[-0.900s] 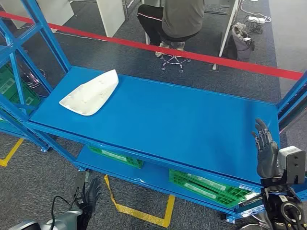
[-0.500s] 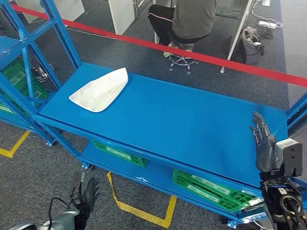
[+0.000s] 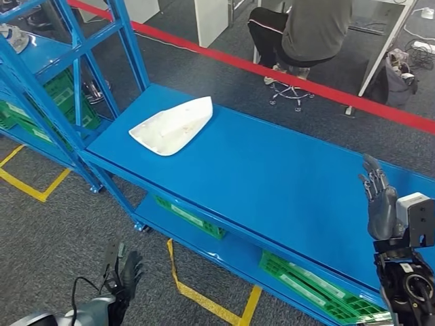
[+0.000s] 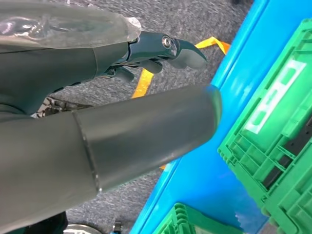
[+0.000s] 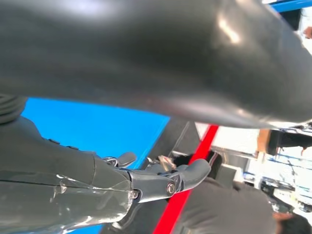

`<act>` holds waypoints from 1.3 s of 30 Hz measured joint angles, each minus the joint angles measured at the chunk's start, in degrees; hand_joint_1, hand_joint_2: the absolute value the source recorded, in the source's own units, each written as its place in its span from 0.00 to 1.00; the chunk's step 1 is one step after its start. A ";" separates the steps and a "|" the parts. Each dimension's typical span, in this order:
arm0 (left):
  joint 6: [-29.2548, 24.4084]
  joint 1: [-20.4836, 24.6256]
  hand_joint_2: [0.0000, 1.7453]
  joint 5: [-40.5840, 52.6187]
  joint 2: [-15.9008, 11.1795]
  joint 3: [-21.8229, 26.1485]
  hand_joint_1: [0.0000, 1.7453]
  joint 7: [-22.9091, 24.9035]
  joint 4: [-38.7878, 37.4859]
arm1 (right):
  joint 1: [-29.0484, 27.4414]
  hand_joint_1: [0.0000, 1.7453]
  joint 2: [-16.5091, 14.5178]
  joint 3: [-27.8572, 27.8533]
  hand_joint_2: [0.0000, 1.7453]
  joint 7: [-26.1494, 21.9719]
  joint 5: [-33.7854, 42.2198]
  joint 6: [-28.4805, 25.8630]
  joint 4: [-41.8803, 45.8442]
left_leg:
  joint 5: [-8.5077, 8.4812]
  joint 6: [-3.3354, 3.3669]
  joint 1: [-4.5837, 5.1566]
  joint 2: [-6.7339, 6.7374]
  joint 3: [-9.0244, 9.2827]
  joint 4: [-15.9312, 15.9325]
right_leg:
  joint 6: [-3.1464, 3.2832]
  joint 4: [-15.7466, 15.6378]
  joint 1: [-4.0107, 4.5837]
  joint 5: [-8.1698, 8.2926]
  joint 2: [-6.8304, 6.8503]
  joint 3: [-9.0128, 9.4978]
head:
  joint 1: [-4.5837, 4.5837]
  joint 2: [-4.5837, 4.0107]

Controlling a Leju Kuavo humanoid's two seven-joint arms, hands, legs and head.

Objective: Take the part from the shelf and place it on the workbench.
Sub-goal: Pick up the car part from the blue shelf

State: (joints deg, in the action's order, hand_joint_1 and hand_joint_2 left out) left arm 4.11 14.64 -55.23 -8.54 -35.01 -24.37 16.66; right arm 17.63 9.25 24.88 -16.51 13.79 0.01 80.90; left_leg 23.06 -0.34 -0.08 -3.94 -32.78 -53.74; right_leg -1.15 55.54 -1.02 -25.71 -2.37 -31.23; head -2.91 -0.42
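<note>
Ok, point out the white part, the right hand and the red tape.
white part (image 3: 172,127), head view, middle of its top face.
right hand (image 3: 380,204), head view, back of the palm.
red tape (image 3: 328,88), head view, mid-strip.

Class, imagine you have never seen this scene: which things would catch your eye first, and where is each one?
The flat white moulded plastic part lies alone on the bright blue metal shelf, near its far left end. A red barrier tape runs across behind the shelf, with a seated person beyond it. The robot's right hand is raised with fingers apart over the shelf's right end, while its left hand hangs low above the grey carpet.
</note>
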 joint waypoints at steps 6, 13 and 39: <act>-0.08 -0.19 0.00 -0.14 -0.17 0.00 0.00 -0.13 0.00 | 0.74 0.00 0.03 0.34 0.00 0.03 -0.01 0.14 -0.41 | 5.10 -1.61 -0.32 2.75 -5.29 -10.33 | 1.84 -0.94 0.08 0.36 2.27 0.72 | -0.95 0.00; 0.05 -0.49 0.00 -0.16 -0.35 0.00 0.00 -0.57 0.00 | 1.07 0.00 0.08 0.52 0.00 0.89 0.02 0.03 -0.72 | 0.01 -0.99 -0.13 4.94 -2.60 -3.64 | 1.73 -0.88 0.60 -0.17 4.60 1.11 | -1.49 0.00; 1.14 -0.77 0.00 -0.26 -0.51 0.00 0.00 -0.68 0.00 | 0.82 0.00 1.15 1.49 0.00 1.50 0.42 -0.83 -0.40 | 6.48 -1.96 -0.28 3.29 -9.99 -17.90 | 2.16 -1.09 0.38 0.28 4.35 0.93 | -0.96 0.00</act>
State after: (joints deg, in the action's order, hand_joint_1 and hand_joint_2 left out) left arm 5.25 13.87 -55.49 -9.05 -35.01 -25.05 16.65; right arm 18.44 10.40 26.37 -15.01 14.21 -0.83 80.50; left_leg 29.54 -2.30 -0.36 -0.66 -42.78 -71.64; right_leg 1.01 54.46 -0.64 -25.43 1.98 -30.30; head -3.86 -0.42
